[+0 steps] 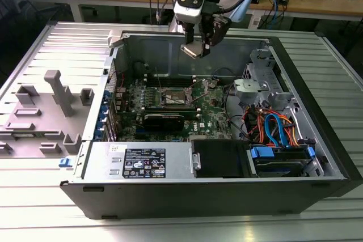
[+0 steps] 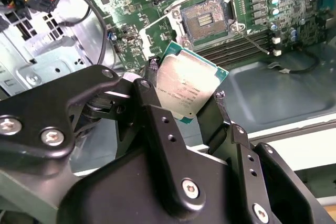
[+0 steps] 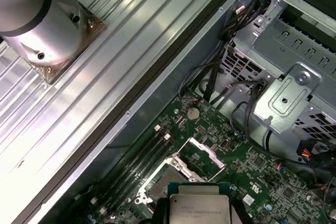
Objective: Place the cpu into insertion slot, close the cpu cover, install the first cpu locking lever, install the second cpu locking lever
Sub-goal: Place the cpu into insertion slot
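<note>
Over the open computer case (image 1: 227, 196), the claw (image 1: 196, 49) clamps the cpu (image 2: 190, 88) by two opposite edges, closed just to the chip's width. It holds the chip tilted in the air, well apart from the bare insertion slot (image 2: 206, 20), whose cpu cover (image 3: 206, 149) stands raised. The chip looks light, thin and stiff, probably fragile on its contact face, so the edges seem the safe hold. Print on its metal lid and a white label (image 1: 144, 163) on the silver box (image 1: 178, 162) are too small to read.
</note>
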Available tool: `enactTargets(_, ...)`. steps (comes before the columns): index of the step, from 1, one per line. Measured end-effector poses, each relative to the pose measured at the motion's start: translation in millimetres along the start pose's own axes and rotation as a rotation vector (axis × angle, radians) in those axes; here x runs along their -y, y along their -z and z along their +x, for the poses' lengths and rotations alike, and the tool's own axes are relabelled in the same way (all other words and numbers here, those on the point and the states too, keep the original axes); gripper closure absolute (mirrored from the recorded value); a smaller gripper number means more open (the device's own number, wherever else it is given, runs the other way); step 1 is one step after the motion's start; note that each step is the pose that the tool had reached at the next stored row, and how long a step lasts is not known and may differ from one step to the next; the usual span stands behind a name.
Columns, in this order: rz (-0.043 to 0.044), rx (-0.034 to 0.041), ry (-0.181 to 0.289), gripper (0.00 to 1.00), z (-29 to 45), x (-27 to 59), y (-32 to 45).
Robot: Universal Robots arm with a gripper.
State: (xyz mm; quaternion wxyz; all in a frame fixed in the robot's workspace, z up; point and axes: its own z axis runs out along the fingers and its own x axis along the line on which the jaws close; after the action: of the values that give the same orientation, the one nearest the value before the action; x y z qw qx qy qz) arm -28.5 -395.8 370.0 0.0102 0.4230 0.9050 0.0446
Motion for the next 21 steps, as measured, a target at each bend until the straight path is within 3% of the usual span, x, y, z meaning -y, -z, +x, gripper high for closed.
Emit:
enactTargets(5,-0.0014,0.0062,-0.07,0.45,0.0,0.0,-0.3)
enactTargets(12,-0.0025,0.0118,-0.132,0.45,0.0,0.0,-0.4)
enactTargets(21,-0.0031,0.0135,-0.153,0.45,0.1,0.1,-0.4)
